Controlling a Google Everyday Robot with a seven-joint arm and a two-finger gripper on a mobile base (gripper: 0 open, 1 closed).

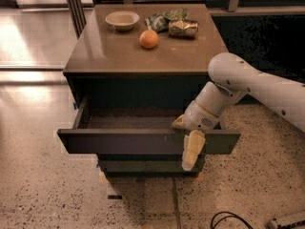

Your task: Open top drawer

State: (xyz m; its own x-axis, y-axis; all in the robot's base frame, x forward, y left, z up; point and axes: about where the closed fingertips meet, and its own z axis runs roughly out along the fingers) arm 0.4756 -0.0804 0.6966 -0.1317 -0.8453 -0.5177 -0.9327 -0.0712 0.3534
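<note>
The top drawer (pixel 119 142) of the dark cabinet is pulled well out, with its wide flat front toward me and its brown inner floor (pixel 128 123) showing. My gripper (pixel 186 143) sits at the right part of the drawer front. One pale finger (pixel 192 150) hangs down over the outside of the front. The other finger (pixel 178 123) is inside the drawer behind the front. The fingers straddle the front panel. The white arm (pixel 248 85) reaches in from the right.
On the cabinet top (pixel 109 56) are a small bowl (pixel 122 19), an orange (pixel 148 38), a crumpled green bag (pixel 164 18) and a can (pixel 183 28). Two lower drawer fronts (pixel 143 166) sit under the open drawer. A cable (pixel 228 219) lies on the floor.
</note>
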